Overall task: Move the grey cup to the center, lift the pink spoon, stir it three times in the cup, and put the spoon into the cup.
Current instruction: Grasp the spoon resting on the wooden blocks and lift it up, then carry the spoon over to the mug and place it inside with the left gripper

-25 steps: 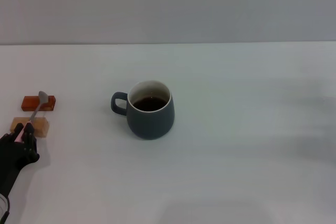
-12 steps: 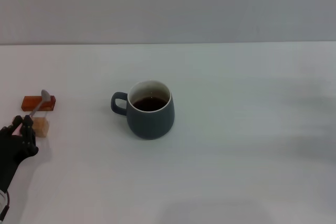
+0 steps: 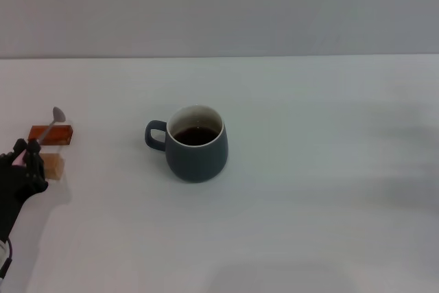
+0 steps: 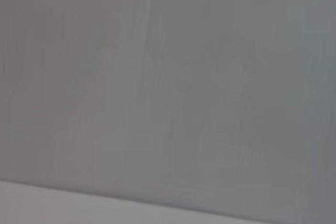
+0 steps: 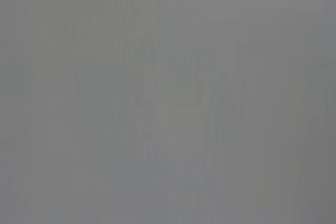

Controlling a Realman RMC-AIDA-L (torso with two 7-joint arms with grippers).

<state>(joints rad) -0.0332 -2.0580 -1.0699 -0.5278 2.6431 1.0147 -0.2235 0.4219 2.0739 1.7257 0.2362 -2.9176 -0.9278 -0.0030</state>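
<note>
A bare test or lab setup rather than a lived-in room: a plain white table [image 3: 309, 204] runs back to a blank grey wall [image 3: 219, 5]. On it sit only 1 grey cup [image 3: 197, 144] and 2 small blocks [image 3: 51, 134], laid out as props.

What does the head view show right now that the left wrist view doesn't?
Only the head view shows the job: the left pincer at the table's left edge gripping the pink spoon, bowl raised over the reddish-brown block, a tan block beside it, and the grey cup holding dark liquid. The left wrist view shows only blank grey wall and a strip of white table. Both share the grey wall and the table's back edge.
</note>
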